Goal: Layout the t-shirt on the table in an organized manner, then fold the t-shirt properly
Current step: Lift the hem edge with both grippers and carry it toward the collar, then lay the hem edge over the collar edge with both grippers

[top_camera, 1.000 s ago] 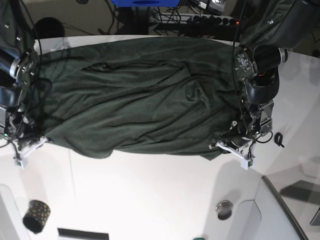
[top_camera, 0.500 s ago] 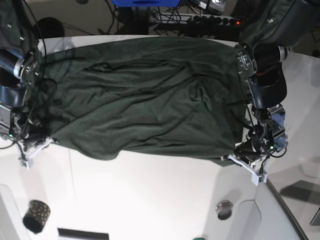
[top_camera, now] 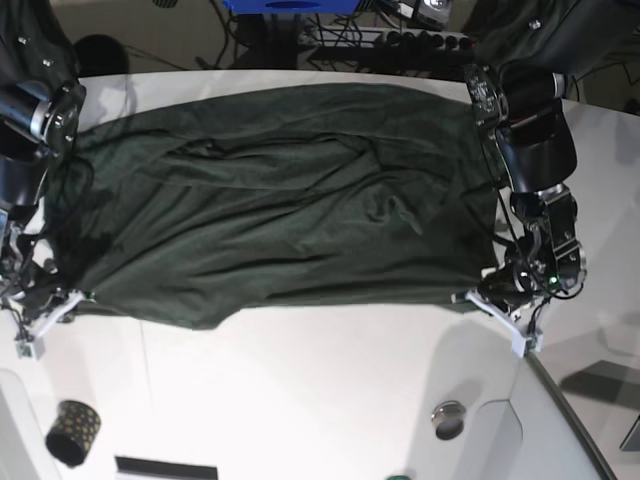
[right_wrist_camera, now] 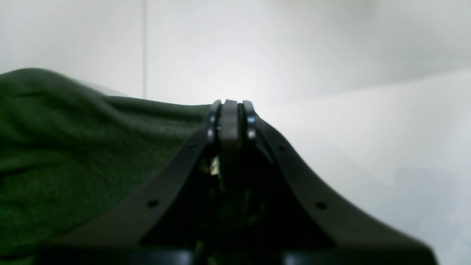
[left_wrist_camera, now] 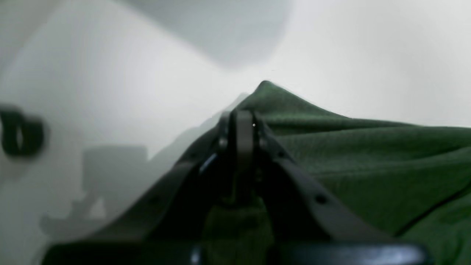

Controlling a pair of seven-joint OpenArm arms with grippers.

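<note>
The dark green t-shirt (top_camera: 280, 200) lies spread wide across the white table (top_camera: 300, 400), its near hem pulled almost straight. My left gripper (top_camera: 490, 305) sits at the shirt's near right corner, shut on the fabric. In the left wrist view the left gripper (left_wrist_camera: 239, 123) has its jaws pressed together, with the t-shirt (left_wrist_camera: 368, 158) bunched to its right and just beyond it. My right gripper (top_camera: 62, 310) is shut on the near left corner. The right wrist view shows the right gripper (right_wrist_camera: 230, 110) closed, with the t-shirt (right_wrist_camera: 73, 147) on its left.
A black patterned cup (top_camera: 72, 432) stands near the front left edge. A round metal fitting (top_camera: 449, 418) is set in the table at the front right. A small blurred black object (left_wrist_camera: 20, 134) lies right of my left gripper. Cables and a power strip (top_camera: 420, 40) run behind the table.
Both grippers moved outward and toward the near edge with the shirt's corners. The shirt is stretched wider and flatter, and its near hem is straighter.
</note>
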